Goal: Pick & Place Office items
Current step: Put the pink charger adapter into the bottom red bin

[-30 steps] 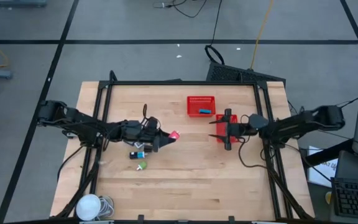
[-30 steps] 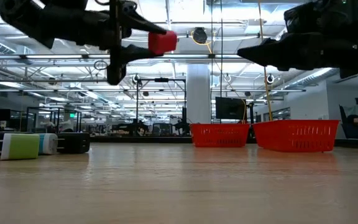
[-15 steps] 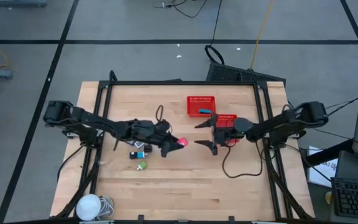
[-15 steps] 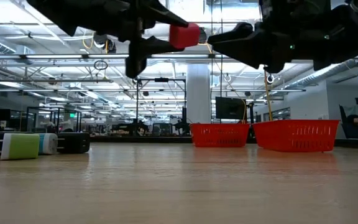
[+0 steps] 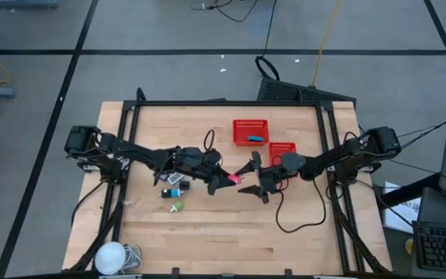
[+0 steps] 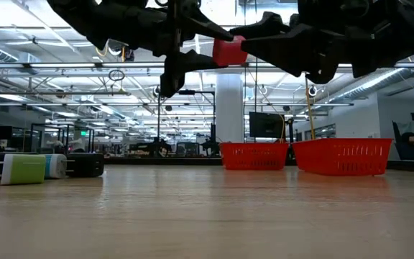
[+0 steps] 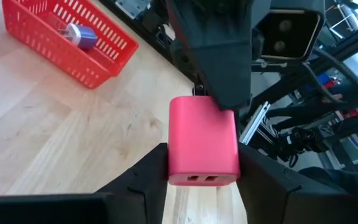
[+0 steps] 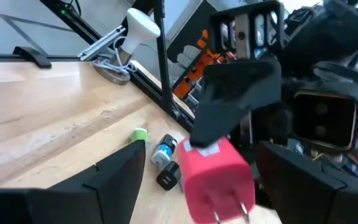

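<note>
A pink plug-in charger, one of the office items, is held high above the table's middle with my left gripper shut on it. Its metal prongs point at my right gripper. That gripper is open, and its two fingers stand on either side of the charger's prong end without touching it. More office items lie flat on the table to the left: a small blue, white and black cluster and a green piece. My left gripper pinches the charger by its two side faces between both fingers, near the end with the two ports. The fingers come nearly level from the table's left. The charger is lifted clear of the table, lying level with its prongs toward the table's right.
Two red mesh baskets stand at the back right: one holds a blue piece, the other lies behind my right arm. A white lamp-like thing sits at the near left corner. A black frame borders the table.
My left gripper has carried the pink charger toward the table's right, still held clear of the table. My right gripper has left the spot over the nearer red basket, gone toward the table's left and rolled, so that its fingers now flank the charger.
</note>
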Robot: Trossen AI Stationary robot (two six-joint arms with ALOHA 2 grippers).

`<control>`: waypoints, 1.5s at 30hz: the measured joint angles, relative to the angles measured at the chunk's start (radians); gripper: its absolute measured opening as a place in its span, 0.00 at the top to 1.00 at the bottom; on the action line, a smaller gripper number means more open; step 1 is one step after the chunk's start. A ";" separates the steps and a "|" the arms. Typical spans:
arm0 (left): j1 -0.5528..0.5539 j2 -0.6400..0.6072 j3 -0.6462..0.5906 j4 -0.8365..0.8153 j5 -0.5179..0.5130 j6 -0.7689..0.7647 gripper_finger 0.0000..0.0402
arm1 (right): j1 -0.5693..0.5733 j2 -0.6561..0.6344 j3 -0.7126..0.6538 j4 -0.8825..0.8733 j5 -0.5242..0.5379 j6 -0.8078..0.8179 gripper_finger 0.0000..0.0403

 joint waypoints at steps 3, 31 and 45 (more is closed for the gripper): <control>0.002 -0.001 0.000 0.008 0.006 -0.002 0.62 | 0.000 0.000 0.001 0.001 -0.001 -0.006 0.28; 0.007 -0.001 -0.001 0.020 -0.038 0.030 0.47 | 0.000 0.000 0.005 -0.067 0.002 0.013 0.99; 0.005 -0.001 0.000 0.012 0.035 0.111 0.98 | -0.013 0.000 0.005 -0.118 0.011 0.018 0.99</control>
